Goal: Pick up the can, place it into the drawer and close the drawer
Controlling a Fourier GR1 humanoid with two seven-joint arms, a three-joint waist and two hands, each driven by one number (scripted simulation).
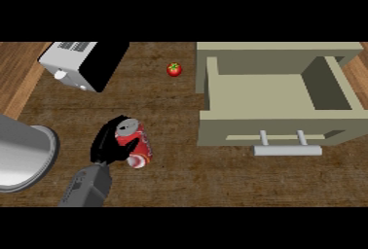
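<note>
My left hand [109,141] is curled around the can [136,142], fingers wrapped over its left side and the thumb tucked low against it, so I'd call the grasp made. The can leans with its grey top up toward the far side and its base nearer me; I can't tell whether it is lifted off the counter [173,180] yet. My right hand doesn't show at all.

Right of the hand, well apart, the drawer [273,92] stands pulled open, its bare floor facing up and its handle [286,150] jutting toward me, which leaves a wide target for dropping the can in from above. I judge the next stretch is a lift and a carry rightward over the drawer's front wall.

Beyond the hand sits a small tomato [174,69], off my path. Further left is a toaster [82,63], and close at the left a metal pot [25,155].
</note>
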